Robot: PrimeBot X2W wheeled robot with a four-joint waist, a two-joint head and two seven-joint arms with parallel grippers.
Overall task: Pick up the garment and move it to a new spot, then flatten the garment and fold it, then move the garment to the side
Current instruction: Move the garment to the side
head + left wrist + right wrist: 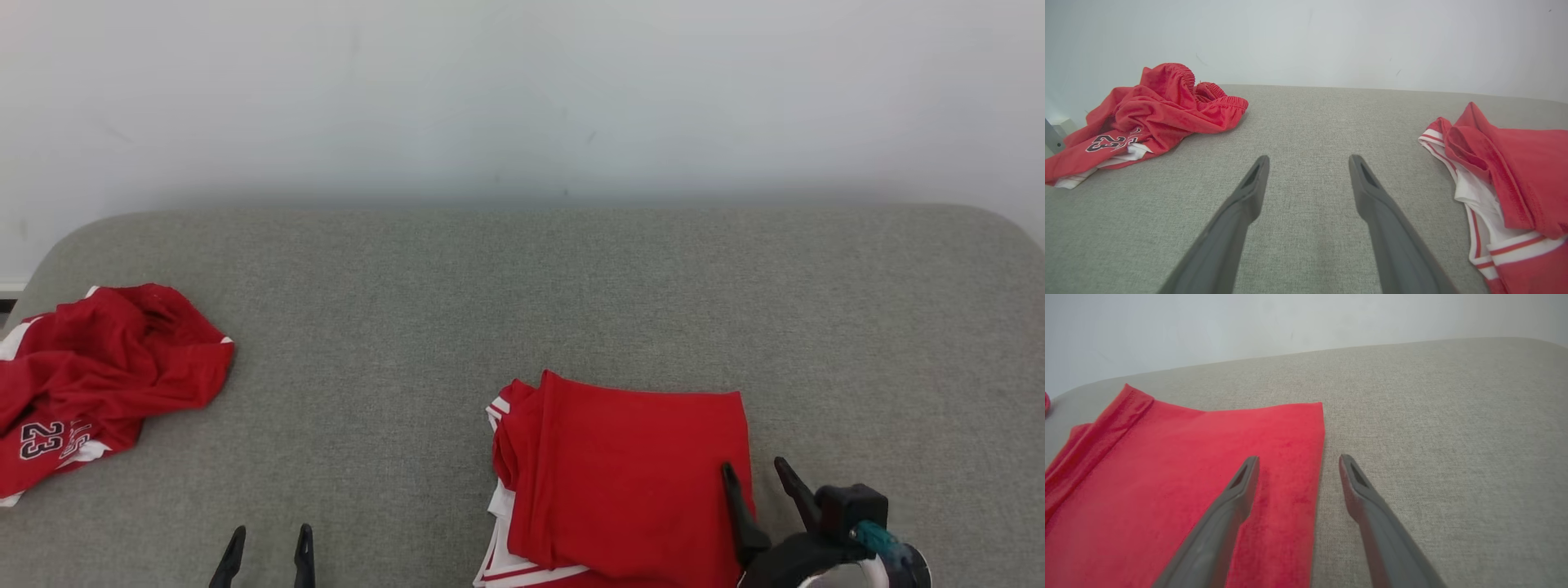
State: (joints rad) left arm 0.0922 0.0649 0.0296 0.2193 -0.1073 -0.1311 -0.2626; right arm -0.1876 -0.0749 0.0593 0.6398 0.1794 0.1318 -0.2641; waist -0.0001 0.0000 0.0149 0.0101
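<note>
The right pincer (753, 469) stands wide and empty, straddling the right-hand edge of the folded red garment with white-striped trim (629, 474): its left finger is over the cloth, its right finger over the bare grey woven-fabric counter (898, 343). The garment lies in a neat rectangle, so folding looks done and the step in hand is probably moving it aside. That calls for lowering and closing on the edge through every layer, or the fold may open when dragged. The left pincer (272, 535) is also wide and empty, well to the left over bare counter. Farther left lies a crumpled red jersey garment printed with 23 (106, 367). I cannot tell whether the right fingertips touch the cloth. The folded garment's near edge and the crumpled one's left side are cut off in the head view.
</note>
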